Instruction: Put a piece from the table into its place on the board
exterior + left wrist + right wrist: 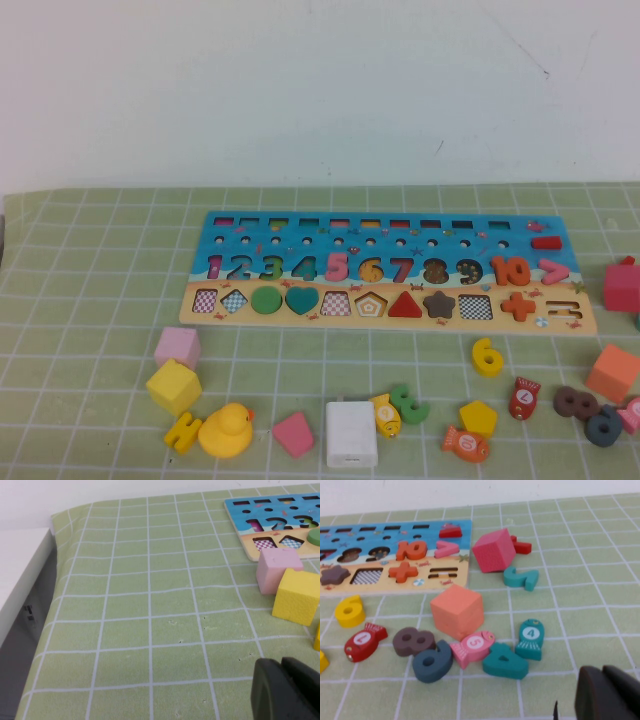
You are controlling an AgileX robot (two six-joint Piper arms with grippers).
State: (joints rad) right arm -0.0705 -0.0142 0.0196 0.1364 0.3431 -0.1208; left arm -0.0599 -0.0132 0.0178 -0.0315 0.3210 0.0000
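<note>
The number-and-shape board (300,225) lies flat at the middle of the table and also shows in the left wrist view (240,527) and the right wrist view (350,582). Loose pieces lie in front of it: a yellow 6 (487,357), yellow pentagon (478,417), green 3 (408,404), pink piece (293,434), brown 8 (413,641), dark blue 9 (432,662) and teal 4 (505,662). My left gripper (281,662) hangs shut and empty over bare cloth, left of the cubes. My right gripper (602,670) hangs shut and empty near the teal 4. Neither shows in the high view.
A pink cube (177,347), yellow cube (174,387), yellow duck (226,430), white box (351,433), orange cube (613,372) and magenta cube (621,287) stand among the pieces. Several fish pieces lie at the front right. The table's left edge (47,600) drops off beside the left arm.
</note>
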